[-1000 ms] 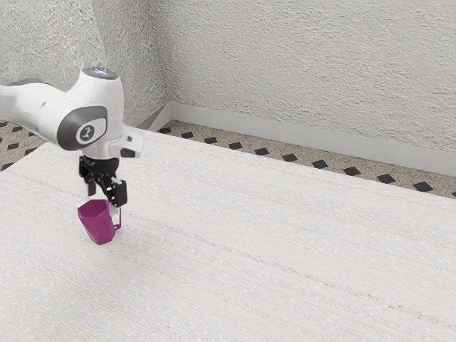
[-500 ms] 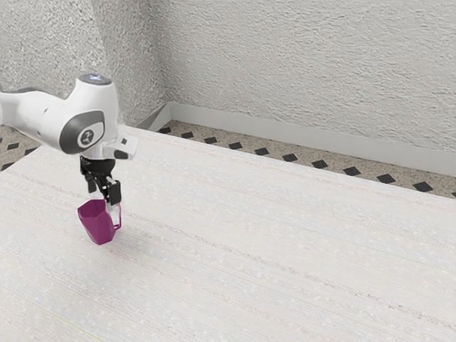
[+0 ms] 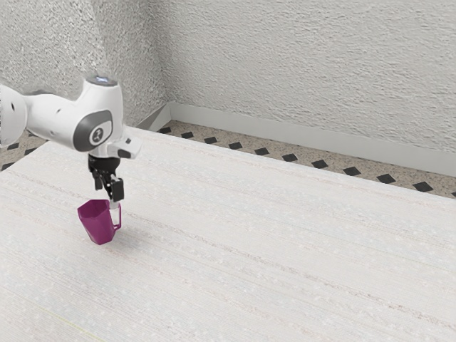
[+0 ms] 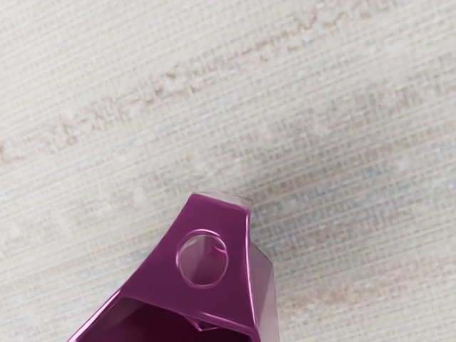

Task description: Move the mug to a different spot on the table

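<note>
Gripper (image 3: pixel 115 194): can't tell if it's open or closed. In the ext. view it's small & dark, right over the handle side of the mug (image 3: pixel 97 222), and any hold or contact isn't readable. Also unclear whether the mug's base rests on the bench (image 3: pixel 285 242) or hangs just clear. Arm (image 3: pixel 64 125) is cut off by the frame at 9 o'clock; its last links + hand are in shot. In the wrist view the mug (image 4: pixel 214 299) is cut off by the frame: handle (image 4: pixel 203 256), part of the rim & some dark interior are in shot, base hidden.

Ext. view gives the whole mug: magenta, faceted, narrowing downward, tilted w/ its base toward 5 o'clock & handle at its 3 o'clock. It's on the 9 o'clock side of the bench, gripper at its 1 o'clock. Wrist view adds the round hole through the handle, glossy facets & a fine woven grain on the bench (image 4: pixel 285 107).

Bench: pale, whitish, faint streaks running approx. 10 to 4 o'clock. Beyond it at 12 o'clock: a strip of speckled floor (image 3: pixel 320 162) w/ black diamonds, pale skirting (image 3: pixel 299 133), rough grey walls (image 3: pixel 306 64) meeting in a corner at 11 o'clock.
</note>
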Motion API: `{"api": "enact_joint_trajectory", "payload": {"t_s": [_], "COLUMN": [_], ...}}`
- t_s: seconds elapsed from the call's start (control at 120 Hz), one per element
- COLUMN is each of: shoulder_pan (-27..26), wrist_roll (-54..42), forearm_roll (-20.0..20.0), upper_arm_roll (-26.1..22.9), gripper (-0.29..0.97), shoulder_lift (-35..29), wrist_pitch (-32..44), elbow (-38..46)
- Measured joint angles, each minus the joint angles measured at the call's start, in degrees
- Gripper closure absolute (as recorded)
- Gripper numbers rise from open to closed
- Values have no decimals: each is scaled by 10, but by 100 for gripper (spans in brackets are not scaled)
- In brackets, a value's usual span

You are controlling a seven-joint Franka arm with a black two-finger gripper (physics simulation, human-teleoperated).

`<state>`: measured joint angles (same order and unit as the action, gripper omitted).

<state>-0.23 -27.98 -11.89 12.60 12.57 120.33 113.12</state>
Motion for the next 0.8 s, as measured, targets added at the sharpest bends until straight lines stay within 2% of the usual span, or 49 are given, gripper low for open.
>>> {"api": "enact_joint_trajectory", "payload": {"t_s": [0.8], "shoulder_pan": [15], "wrist_roll": [-159], "forearm_roll": [21], "upper_arm_roll": [-3], "gripper": [3], "shoulder_lift": [53], "wrist_pitch": [59], "elbow": [0]}}
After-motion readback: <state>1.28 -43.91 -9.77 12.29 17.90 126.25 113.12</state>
